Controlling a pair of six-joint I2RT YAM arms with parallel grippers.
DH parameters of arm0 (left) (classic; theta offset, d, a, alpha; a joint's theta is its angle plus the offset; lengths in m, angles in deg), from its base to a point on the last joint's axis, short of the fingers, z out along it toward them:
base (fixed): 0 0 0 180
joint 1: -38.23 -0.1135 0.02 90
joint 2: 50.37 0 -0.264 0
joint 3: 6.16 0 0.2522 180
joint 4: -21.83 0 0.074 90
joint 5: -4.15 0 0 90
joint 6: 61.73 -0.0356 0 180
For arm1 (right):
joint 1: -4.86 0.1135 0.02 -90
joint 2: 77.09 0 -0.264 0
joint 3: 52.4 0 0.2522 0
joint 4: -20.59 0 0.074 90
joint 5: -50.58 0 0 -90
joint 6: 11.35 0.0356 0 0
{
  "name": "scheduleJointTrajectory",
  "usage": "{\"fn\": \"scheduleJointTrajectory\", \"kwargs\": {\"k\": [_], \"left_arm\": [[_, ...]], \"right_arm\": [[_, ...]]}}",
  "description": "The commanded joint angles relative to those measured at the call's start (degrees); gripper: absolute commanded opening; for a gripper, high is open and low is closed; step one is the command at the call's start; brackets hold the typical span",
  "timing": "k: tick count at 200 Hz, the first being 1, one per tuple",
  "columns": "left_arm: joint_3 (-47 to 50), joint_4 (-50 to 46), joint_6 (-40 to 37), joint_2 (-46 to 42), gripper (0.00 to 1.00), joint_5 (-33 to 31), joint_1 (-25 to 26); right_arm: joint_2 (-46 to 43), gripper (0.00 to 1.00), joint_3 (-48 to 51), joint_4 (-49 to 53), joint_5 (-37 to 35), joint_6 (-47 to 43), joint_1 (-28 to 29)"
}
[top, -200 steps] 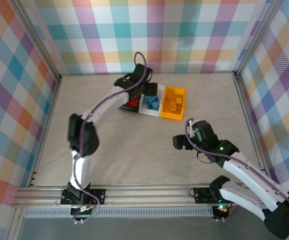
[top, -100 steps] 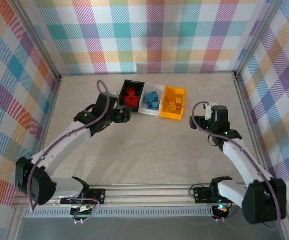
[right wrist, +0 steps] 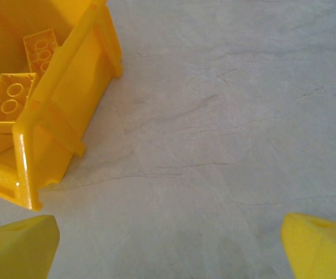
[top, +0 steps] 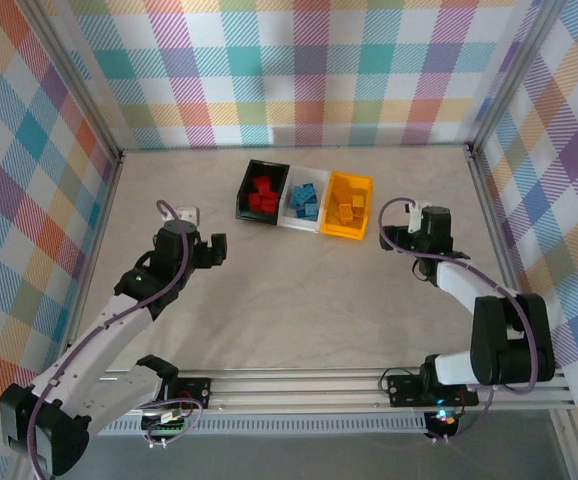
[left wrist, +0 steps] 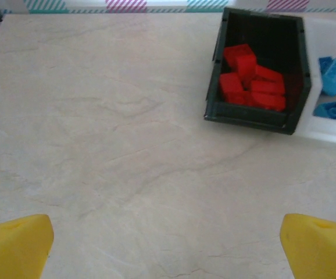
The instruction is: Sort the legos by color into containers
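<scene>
We see red bricks in the black bin, blue bricks in the adjoining white bin, yellow bricks in the yellow bin beyond.

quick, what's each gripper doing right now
left gripper: open, holding nothing
right gripper: open, holding nothing

Top view: fixed high over the near edge, looking down on the whole table. Left wrist: raised, angled forward, black bin a way off; right wrist: close beside the yellow bin. Top view shares both bins.
</scene>
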Motion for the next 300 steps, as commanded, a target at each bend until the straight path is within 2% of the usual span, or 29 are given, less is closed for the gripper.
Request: {"fn": "scheduleJointTrajectory", "kwargs": {"k": [1,17,45,70,91,102,114,133,170,194,223,248,276,289,300], "left_arm": [[1.4,1.2,-1.7,-0.3,1.00,-4.9,-0.9],[2.8,2.4,0.2,-0.3,1.00,-7.4,-1.7],[6.4,4.6,2.1,-2.1,1.00,-8.0,-5.1],[13.0,14.0,-0.6,-5.3,1.00,-8.8,-7.4],[21.9,27.1,-4.1,-7.3,1.00,-9.5,-8.6],[25.0,33.0,-4.1,-6.8,1.00,-8.8,-9.3],[26.8,38.0,-4.6,-4.8,1.00,-7.7,-9.8],[27.4,44.9,-6.8,2.0,1.00,-7.5,-10.2],[25.6,57.5,-9.5,16.5,1.00,-3.9,-11.2],[22.6,61.2,-12.6,24.4,1.00,-1.5,-11.8],[18.9,58.9,-13.0,28.0,1.00,1.8,-13.1],[20.2,66.2,-12.3,32.4,1.00,4.4,-14.0],[21.6,67.6,-11.5,32.3,1.00,7.5,-15.5],[23.9,72.1,-12.1,33.1,1.00,10.4,-15.9],[26.7,80.0,-13.2,35.7,0.99,11.9,-15.8]], "right_arm": [[2.9,0.98,2.0,-11.2,1.8,-2.4,-0.1],[4.1,0.98,4.4,-17.7,2.3,-2.0,-0.2],[4.6,0.97,9.2,-27.4,1.9,-1.7,-0.1],[5.0,0.97,15.2,-38.9,0.7,-1.1,-0.1],[8.8,0.98,18.2,-48.5,1.3,-1.6,-0.1],[7.3,0.99,17.1,-43.5,1.3,-1.4,-0.1],[8.3,1.00,16.0,-43.0,0.2,-1.0,-0.1],[8.2,1.00,14.2,-39.4,1.1,0.2,-1.1],[8.2,1.00,13.7,-38.3,1.6,0.8,-1.8],[8.2,1.00,13.7,-38.3,1.6,0.8,-1.8],[8.2,1.00,13.6,-38.2,1.7,0.8,-1.8],[8.1,1.00,13.5,-38.2,1.9,0.9,-1.9],[8.2,1.00,13.5,-38.2,1.9,0.9,-1.9],[8.2,1.00,13.5,-38.1,1.9,0.8,-1.9],[8.2,1.00,13.5,-38.1,1.9,0.9,-1.9]]}}
